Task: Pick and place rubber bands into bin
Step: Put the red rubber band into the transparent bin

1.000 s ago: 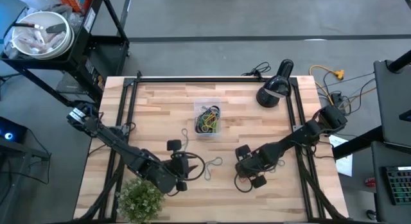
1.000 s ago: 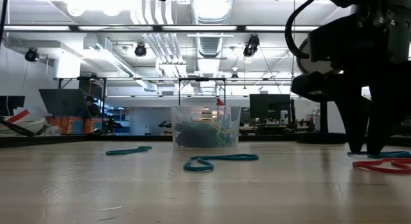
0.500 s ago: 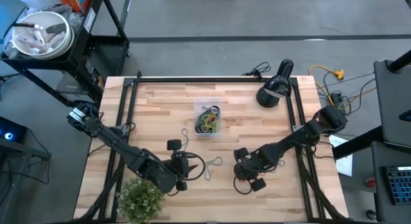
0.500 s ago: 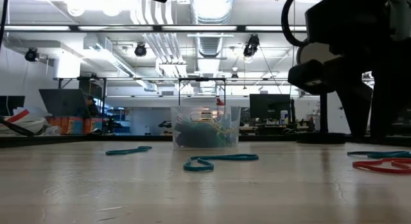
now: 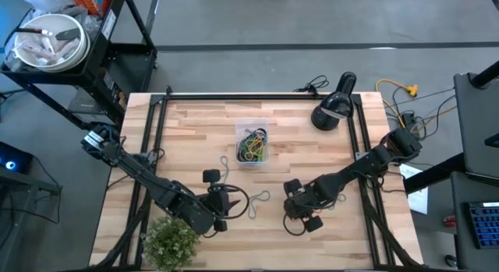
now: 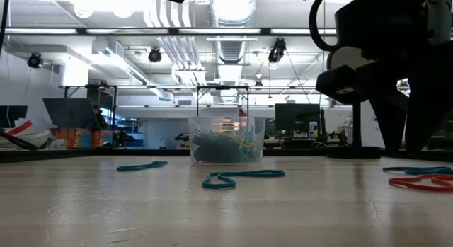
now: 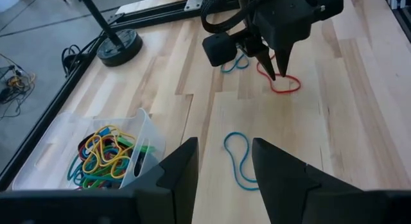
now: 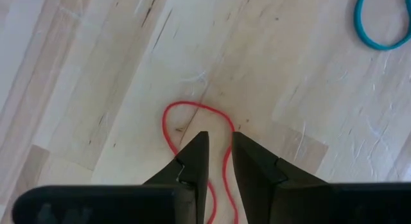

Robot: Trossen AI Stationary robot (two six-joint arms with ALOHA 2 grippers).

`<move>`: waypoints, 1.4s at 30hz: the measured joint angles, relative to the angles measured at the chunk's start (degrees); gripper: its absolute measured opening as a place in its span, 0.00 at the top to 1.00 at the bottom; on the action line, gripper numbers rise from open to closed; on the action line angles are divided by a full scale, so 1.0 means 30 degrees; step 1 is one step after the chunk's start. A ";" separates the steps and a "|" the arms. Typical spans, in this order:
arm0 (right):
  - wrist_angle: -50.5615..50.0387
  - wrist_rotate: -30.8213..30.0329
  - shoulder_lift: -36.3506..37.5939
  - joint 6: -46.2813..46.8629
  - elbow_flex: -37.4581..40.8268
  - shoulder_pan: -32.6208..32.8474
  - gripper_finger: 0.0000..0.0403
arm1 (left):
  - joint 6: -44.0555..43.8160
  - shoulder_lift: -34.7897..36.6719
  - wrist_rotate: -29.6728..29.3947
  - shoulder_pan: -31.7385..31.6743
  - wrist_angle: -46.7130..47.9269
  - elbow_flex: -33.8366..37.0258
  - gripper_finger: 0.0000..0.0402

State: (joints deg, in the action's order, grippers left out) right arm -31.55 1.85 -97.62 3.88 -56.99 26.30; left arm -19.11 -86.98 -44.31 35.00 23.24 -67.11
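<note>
Now right tool [image 8: 218, 153] narrowly parted astride red band [image 8: 192, 124], seemingly ungripped.

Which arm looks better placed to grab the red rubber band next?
The right one, probably. Its tool hangs directly over the red rubber band, fingers slightly apart astride one strand. The left tool sits farther off, nearer a blue band.

We note a black desk lamp [image 5: 334, 108] at table far-right corner, potted plant [image 5: 170, 242] near-left edge, white bowl [image 5: 47, 40] on cart far left.
</note>
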 joint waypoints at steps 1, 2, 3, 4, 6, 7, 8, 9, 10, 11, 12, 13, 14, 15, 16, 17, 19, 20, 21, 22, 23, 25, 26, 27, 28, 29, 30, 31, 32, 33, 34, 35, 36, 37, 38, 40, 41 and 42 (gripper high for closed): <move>0.0000 0.0000 0.0000 0.0000 0.0000 0.0000 0.84 | 0.0000 0.0000 0.0006 0.0000 -0.0007 0.0000 0.67; 0.0013 0.0005 0.0000 0.0000 0.0018 0.0000 0.84 | -0.0007 0.0000 0.0007 0.0000 -0.0011 0.0000 0.67; 0.0018 0.0017 0.0000 0.0005 0.0051 0.0000 0.84 | -0.0007 0.0000 0.0009 0.0000 -0.0010 0.0000 0.67; 0.0022 0.0038 0.0000 0.0019 0.0108 0.0000 0.84 | -0.0007 0.0005 0.0007 0.0000 -0.0015 0.0000 0.67; 0.0061 0.0051 -0.0007 0.0090 0.0259 0.0000 0.84 | -0.0015 0.0007 0.0015 0.0022 -0.0015 0.0000 0.67; 0.0064 0.0051 -0.0009 0.0139 0.0354 -0.0002 0.84 | -0.0022 0.0000 0.0015 0.0022 -0.0015 0.0000 0.67; 0.0059 0.0044 -0.0015 0.0160 0.0452 -0.0007 0.84 | -0.0025 0.0003 0.0015 0.0035 -0.0018 0.0000 0.67; 0.0091 0.0044 -0.0015 0.0164 0.0561 -0.0007 0.84 | -0.0024 0.0007 0.0015 0.0054 -0.0017 0.0000 0.67; 0.0102 0.0030 -0.0015 0.0168 0.0688 -0.0007 0.84 | -0.0029 0.0007 0.0010 0.0077 -0.0020 0.0000 0.67; 0.0090 -0.0034 -0.0020 0.0238 0.0807 -0.0007 0.84 | -0.0029 0.0007 0.0010 0.0094 -0.0020 0.0000 0.67; 0.0121 -0.0072 -0.0022 0.0335 0.0917 -0.0010 0.84 | -0.0030 0.0007 0.0015 0.0118 -0.0022 0.0000 0.67; 0.0124 -0.0085 -0.0029 0.0502 0.1010 -0.0015 0.84 | -0.0030 0.0007 0.0015 0.0124 -0.0022 0.0000 0.67; 0.0129 -0.0102 -0.0036 0.0663 0.1075 -0.0017 0.84 | -0.0036 0.0007 0.0015 0.0124 -0.0022 0.0000 0.67; 0.0146 -0.0107 -0.0036 0.0792 0.1122 -0.0022 0.84 | -0.0036 0.0007 0.0015 0.0124 -0.0036 0.0000 0.67; 0.0165 -0.0109 -0.0036 0.0816 0.1154 -0.0022 0.84 | -0.0036 0.0007 0.0015 0.0124 -0.0036 0.0000 0.67; 0.0206 -0.0109 -0.0036 0.0817 0.1180 -0.0022 0.84 | -0.0036 0.0007 0.0015 0.0124 -0.0036 0.0000 0.67; 0.0310 -0.0117 -0.0036 0.0827 0.1180 -0.0022 0.84 | -0.0036 0.0007 0.0015 0.0124 -0.0036 0.0000 0.67; 0.0398 -0.0117 -0.0064 0.0852 0.1180 -0.0022 0.84 | -0.0036 0.0007 0.0015 0.0124 -0.0036 0.0000 0.67; 0.0555 -0.0123 -0.0178 0.0860 0.1180 -0.0022 0.84 | -0.0036 0.0007 0.0009 0.0124 -0.0036 0.0000 0.67; 0.0605 -0.0146 -0.0261 0.0864 0.1180 -0.0022 0.84 | -0.0037 0.0007 0.0008 0.0124 -0.0037 0.0000 0.67; 0.0626 -0.0153 -0.0390 0.0866 0.1212 -0.0022 0.84 | -0.0044 0.0007 0.0014 0.0124 -0.0044 0.0000 0.67; 0.0724 -0.0163 -0.0748 0.0865 0.1176 -0.0022 0.84 | -0.0051 0.0007 0.0012 0.0129 -0.0078 0.0000 0.67; 0.0714 -0.0160 -0.0875 0.0868 0.1159 -0.0022 0.84 | -0.0057 0.0007 0.0015 0.0131 -0.0087 0.0000 0.67; 0.0685 -0.0160 -0.1000 0.0924 0.1129 -0.0022 0.84 | -0.0058 0.0007 0.0012 0.0131 -0.0072 0.0007 0.67; 0.0693 -0.0160 -0.1159 0.1029 0.1122 -0.0022 0.84 | -0.0058 0.0007 0.0015 0.0146 -0.0095 0.0005 0.67; 0.0683 -0.0160 -0.1277 0.1144 0.1117 -0.0022 0.84 | -0.0059 0.0007 0.0008 0.0146 -0.0080 0.0007 0.67; 0.0633 -0.0162 -0.1366 0.1229 0.1107 -0.0022 0.84 | -0.0065 0.0007 0.0015 0.0146 -0.0080 0.0007 0.67; 0.0598 -0.0168 -0.1386 0.1314 0.1108 -0.0022 0.84 | -0.0063 0.0007 0.0015 0.0146 -0.0080 0.0007 0.67; 0.0590 -0.0168 -0.1428 0.1397 0.1107 -0.0022 0.84 | -0.0063 0.0007 0.0015 0.0146 -0.0080 0.0007 0.67; 0.0577 -0.0168 -0.1461 0.1490 0.1107 -0.0022 0.85 | -0.0060 0.0007 0.0015 0.0146 -0.0080 0.0007 0.67; 0.0541 -0.0174 -0.1464 0.1564 0.1107 -0.0022 0.85 | -0.0058 0.0007 0.0015 0.0146 -0.0080 0.0003 0.67; 0.0475 -0.0175 -0.1464 0.1586 0.1107 -0.0022 0.87 | -0.0063 0.0007 0.0015 0.0146 -0.0080 0.0007 0.67; 0.0406 -0.0168 -0.1469 0.1593 0.1107 -0.0022 0.88 | -0.0058 0.0007 0.0015 0.0146 -0.0080 0.0000 0.67; 0.0331 -0.0168 -0.1475 0.1596 0.1106 -0.0022 0.90 | -0.0059 0.0007 0.0015 0.0146 -0.0080 0.0007 0.67; 0.0279 -0.0168 -0.1486 0.1596 0.1100 -0.0022 0.93 | -0.0059 0.0007 0.0015 0.0146 -0.0080 0.0007 0.67; 0.0246 -0.0160 -0.1495 0.1586 0.1100 -0.0022 0.97 | -0.0058 0.0007 0.0015 0.0146 -0.0080 0.0007 0.67; 0.0234 -0.0160 -0.1501 0.1588 0.1100 -0.0022 0.97 | -0.0064 0.0007 0.0015 0.0146 -0.0082 0.0007 0.67; 0.0226 -0.0160 -0.1501 0.1588 0.1100 -0.0022 0.98 | -0.0060 0.0007 0.0015 0.0142 -0.0083 0.0007 0.67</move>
State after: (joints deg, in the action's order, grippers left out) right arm -30.87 1.37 -102.13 8.64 -53.69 26.24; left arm -19.29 -86.96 -44.27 35.43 23.00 -67.09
